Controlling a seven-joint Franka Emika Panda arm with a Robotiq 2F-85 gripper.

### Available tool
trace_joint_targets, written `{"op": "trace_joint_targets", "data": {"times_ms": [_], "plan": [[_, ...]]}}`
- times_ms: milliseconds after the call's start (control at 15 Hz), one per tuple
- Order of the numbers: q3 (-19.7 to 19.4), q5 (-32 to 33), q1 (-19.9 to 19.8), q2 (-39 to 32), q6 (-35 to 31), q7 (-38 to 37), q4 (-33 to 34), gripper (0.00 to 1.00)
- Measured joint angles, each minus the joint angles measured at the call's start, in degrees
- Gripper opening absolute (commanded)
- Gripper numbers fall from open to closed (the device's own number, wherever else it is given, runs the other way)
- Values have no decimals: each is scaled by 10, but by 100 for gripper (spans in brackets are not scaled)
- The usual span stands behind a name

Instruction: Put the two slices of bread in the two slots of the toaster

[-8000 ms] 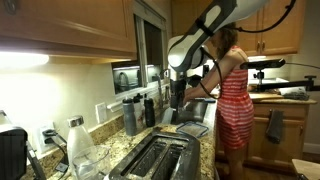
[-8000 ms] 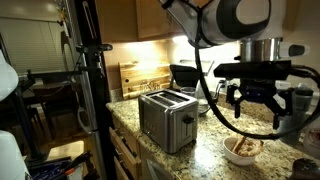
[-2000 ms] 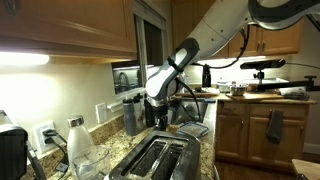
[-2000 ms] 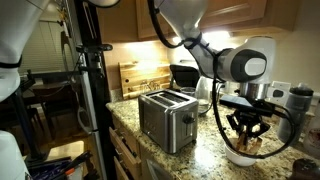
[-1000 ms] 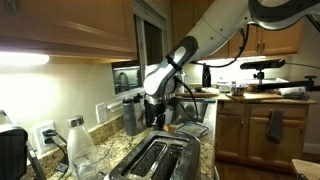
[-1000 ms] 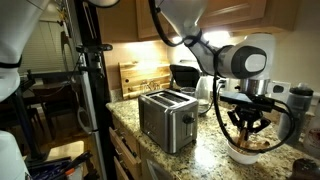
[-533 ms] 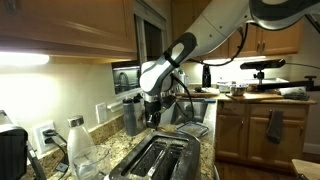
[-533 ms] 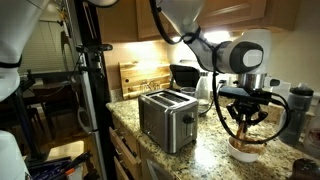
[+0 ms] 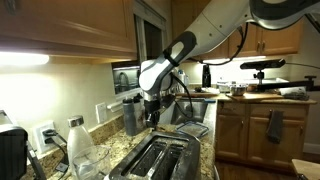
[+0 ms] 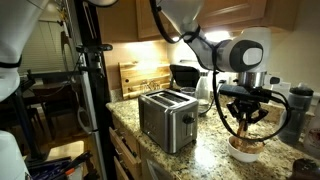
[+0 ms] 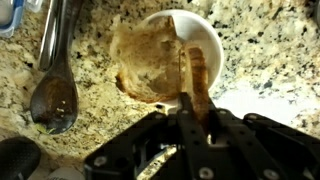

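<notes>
Tool state: the tool is closed narrow on one slice of bread, the held slice, which stands on edge between the fingers.
Where the bread is: the held slice's lower end is still inside a white bowl. The second slice leans in that bowl, its broad face turned toward the wrist view.
Toaster from the tool: in an exterior view the toaster stands on the counter, well apart from the tool and lower than it, toward the counter's other end. No arm or object sits between them.
Slot axis: the two slots run lengthwise along the toaster's top. In that exterior view their far end points roughly toward the tool.
Slice axis: the held slice shows only its thin crust edge in the wrist view, with its long edge running away from the fingertips, so its flat faces sit against the pads.
What the move turns on: probably carrying the slice sideways over the toaster, then turning the wrist until the slice's plane lines up with a slot. I cannot tell how far off that alignment is.
Beside the bowl: a spoon lies on the counter, clear of the path.
</notes>
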State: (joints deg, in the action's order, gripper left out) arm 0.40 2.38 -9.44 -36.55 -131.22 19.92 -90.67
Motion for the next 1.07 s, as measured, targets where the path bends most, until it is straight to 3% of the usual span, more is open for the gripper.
{"op": "trace_joint_targets", "data": {"times_ms": [1067], "plan": [[1, 2, 8, 46, -2, 0, -5, 10]]}}
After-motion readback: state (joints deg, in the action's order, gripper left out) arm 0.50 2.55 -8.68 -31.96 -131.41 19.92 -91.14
